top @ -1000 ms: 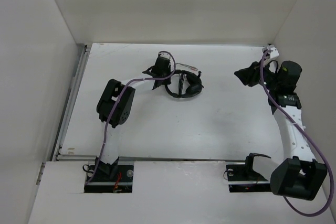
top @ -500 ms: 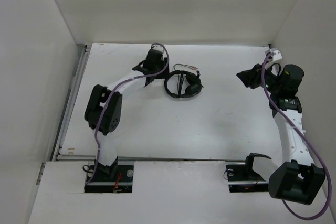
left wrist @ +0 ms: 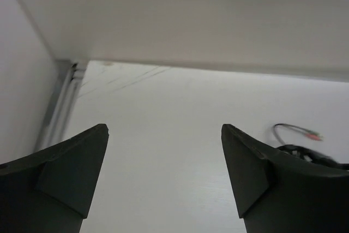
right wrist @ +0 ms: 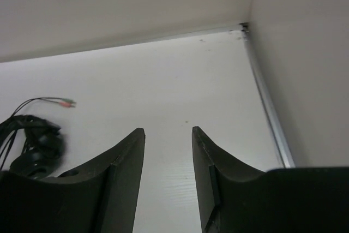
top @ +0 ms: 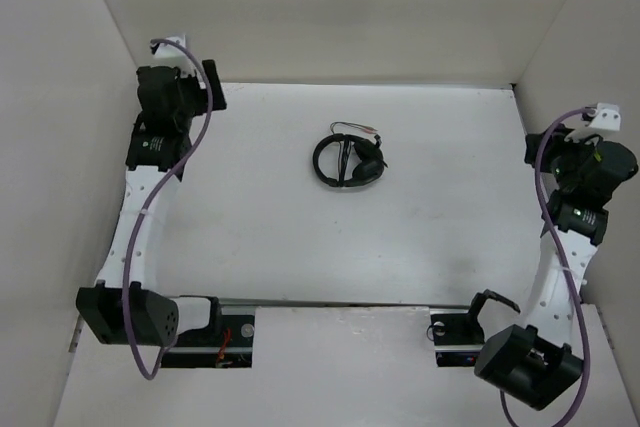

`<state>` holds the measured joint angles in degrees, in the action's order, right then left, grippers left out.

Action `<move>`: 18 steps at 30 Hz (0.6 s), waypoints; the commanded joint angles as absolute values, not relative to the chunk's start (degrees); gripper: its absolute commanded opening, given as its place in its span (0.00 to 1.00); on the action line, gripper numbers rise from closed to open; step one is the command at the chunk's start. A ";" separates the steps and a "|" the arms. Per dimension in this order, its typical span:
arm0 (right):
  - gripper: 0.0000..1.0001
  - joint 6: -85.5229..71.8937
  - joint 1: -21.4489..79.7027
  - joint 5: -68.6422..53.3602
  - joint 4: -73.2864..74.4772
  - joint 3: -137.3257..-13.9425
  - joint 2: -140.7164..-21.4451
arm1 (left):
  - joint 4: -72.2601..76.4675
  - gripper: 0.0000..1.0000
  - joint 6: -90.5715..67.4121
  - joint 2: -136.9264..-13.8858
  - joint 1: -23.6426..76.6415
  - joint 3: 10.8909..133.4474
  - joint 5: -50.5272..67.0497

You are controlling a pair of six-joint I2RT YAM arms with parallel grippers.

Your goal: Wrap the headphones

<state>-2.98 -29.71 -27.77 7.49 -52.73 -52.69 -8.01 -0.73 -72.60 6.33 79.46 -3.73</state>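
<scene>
The black headphones (top: 348,159) lie flat on the white table a little behind its middle, with the cable bunched by the earcups and its reddish plug (top: 372,131) pointing back right. Nothing touches them. My left gripper (top: 216,85) is up at the back left corner, far from them, and open; in the left wrist view its jaws (left wrist: 163,128) stand wide with only table between, and the headphones (left wrist: 305,154) peek past the right finger. My right gripper (right wrist: 168,130) is open and empty near the right wall, with the headphones (right wrist: 32,140) at the lower left.
White walls close the table in at the back, left and right. A metal rail (top: 135,197) runs along the left edge and another (right wrist: 270,118) along the right edge. Purple robot cables (top: 545,172) loop off both arms.
My left gripper let go by the headphones, opened wide and swung back to the far left corner. The right arm pulled away toward the right wall. The headphones stay put.
</scene>
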 commanded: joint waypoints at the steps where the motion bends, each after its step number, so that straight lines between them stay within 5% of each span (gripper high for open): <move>1: 0.46 -2.46 -33.70 -26.28 12.64 -54.76 -49.75 | -17.49 0.92 2.19 -72.43 0.59 75.24 -4.84; 2: 0.46 -2.63 -34.75 -26.54 13.61 -54.32 -49.14 | -18.10 0.99 2.72 -71.90 -1.00 74.80 -4.49; 6: 0.47 -2.81 -38.09 -26.72 17.21 -53.00 -46.59 | -18.20 1.00 3.08 -69.62 -6.80 71.82 -3.17; 7: 0.53 -2.55 -38.45 -26.81 18.18 -53.00 -46.15 | -18.11 1.00 3.34 -69.17 -7.68 71.11 -2.82; 8: 0.91 -2.55 -38.63 -27.50 19.15 -53.00 -45.79 | -18.11 1.00 3.60 -68.82 -8.30 70.49 -2.55; 9: 1.00 -2.29 -38.37 -29.60 19.94 -53.00 -45.36 | -17.84 1.00 3.78 -68.47 -8.92 69.79 -2.29; 18: 1.00 0.35 -38.98 -22.07 37.22 -60.09 -49.99 | -16.44 1.00 4.48 -69.17 -14.01 68.20 -1.06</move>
<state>-0.93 -39.31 -26.24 27.14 -54.26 -46.78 -18.61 3.40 -69.91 -12.45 68.36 -2.15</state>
